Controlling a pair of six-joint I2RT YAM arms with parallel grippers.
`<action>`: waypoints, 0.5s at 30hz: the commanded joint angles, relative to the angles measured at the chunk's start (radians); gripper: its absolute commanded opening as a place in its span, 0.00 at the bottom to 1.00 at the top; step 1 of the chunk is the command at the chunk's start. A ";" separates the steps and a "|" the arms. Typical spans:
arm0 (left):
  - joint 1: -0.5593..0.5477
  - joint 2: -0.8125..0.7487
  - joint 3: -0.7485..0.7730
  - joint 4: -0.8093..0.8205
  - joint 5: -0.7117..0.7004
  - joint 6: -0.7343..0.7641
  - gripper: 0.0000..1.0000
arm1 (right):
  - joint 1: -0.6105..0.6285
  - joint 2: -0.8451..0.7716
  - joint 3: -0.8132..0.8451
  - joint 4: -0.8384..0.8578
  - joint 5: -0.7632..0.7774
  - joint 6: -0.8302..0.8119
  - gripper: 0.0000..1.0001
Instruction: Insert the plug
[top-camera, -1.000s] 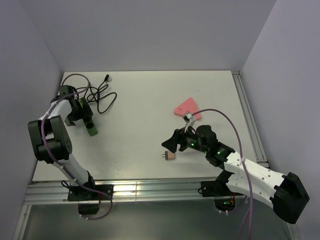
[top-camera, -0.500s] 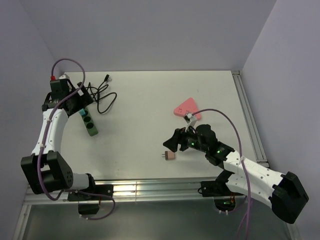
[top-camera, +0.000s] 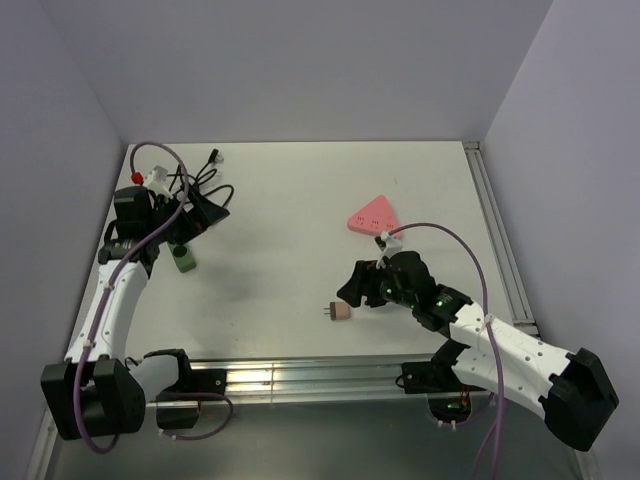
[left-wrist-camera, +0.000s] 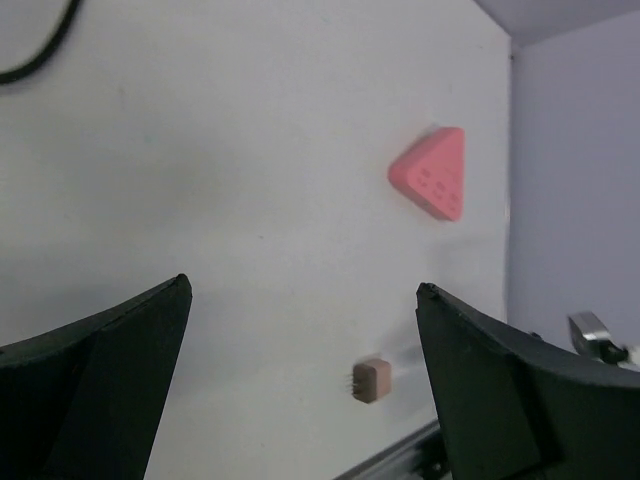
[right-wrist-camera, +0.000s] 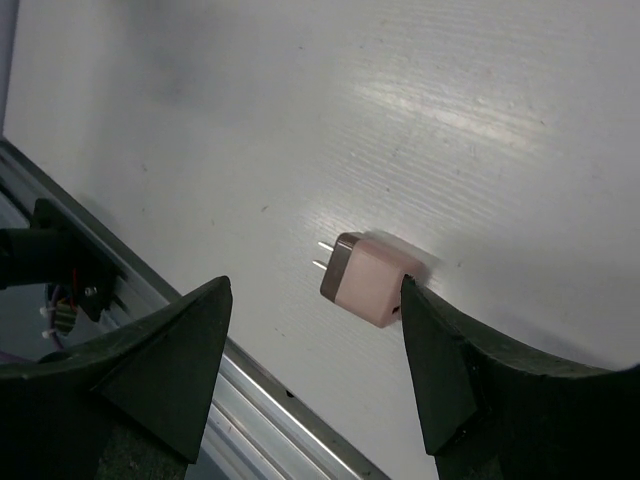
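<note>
Finds the plug (top-camera: 341, 311) lying on its side on the white bench (top-camera: 300, 190), near the front edge, prongs pointing toward the left arm's side. Shows the right end effector (top-camera: 352, 289) poised just beside it, jaws parted and gripping nothing. In the right wrist view, frames the plug between the two dark fingers (right-wrist-camera: 160, 370), nearer the right-hand one, with no clear contact. Places the pink triangular socket block (top-camera: 371, 215) farther back on the bench, apart from the plug. Has the left end effector (top-camera: 203, 213) spread wide and empty at the far left, close to a black cable (top-camera: 214, 187) and a green power strip (top-camera: 182, 259). From the left wrist, takes in both the socket block and the plug, well off across the bench.
</note>
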 joint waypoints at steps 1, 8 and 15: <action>-0.001 -0.125 -0.076 0.190 0.181 -0.112 1.00 | -0.007 0.000 0.073 -0.084 0.052 0.025 0.75; 0.008 -0.145 -0.252 0.515 0.454 -0.379 0.99 | -0.004 0.100 0.167 -0.217 0.055 0.030 0.75; 0.013 -0.161 -0.376 0.755 0.621 -0.592 0.99 | 0.102 0.220 0.219 -0.213 0.136 0.137 0.72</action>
